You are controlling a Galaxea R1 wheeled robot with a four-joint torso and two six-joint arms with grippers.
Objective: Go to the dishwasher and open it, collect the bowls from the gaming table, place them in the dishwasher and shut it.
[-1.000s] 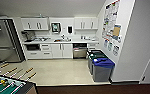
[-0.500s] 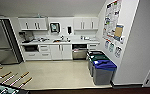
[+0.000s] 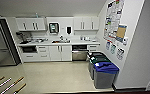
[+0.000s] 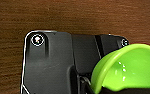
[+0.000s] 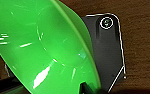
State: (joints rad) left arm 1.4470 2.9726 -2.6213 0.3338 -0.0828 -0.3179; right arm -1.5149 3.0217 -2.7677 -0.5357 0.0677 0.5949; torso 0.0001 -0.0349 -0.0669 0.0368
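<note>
The dishwasher stands under the counter at the far side of the kitchen, with a grey steel front and a dark gap above it. In the left wrist view a yellow-green bowl hangs close to the camera over a brown wooden surface, with my left gripper shut on its rim. A wider bright green bowl looms large in the right wrist view, and my right gripper is shut on its edge. The gaming table is out of view.
A blue-lidded grey bin and a green-lidded bin stand along the right wall under posters. A steel fridge is at the left. Table-football rods poke in at the lower left. Pale floor lies between.
The whole head view has shifted a little as the robot moves toward the kitchen; the bins and cabinets sit slightly nearer. Nothing in the scene itself has moved.
</note>
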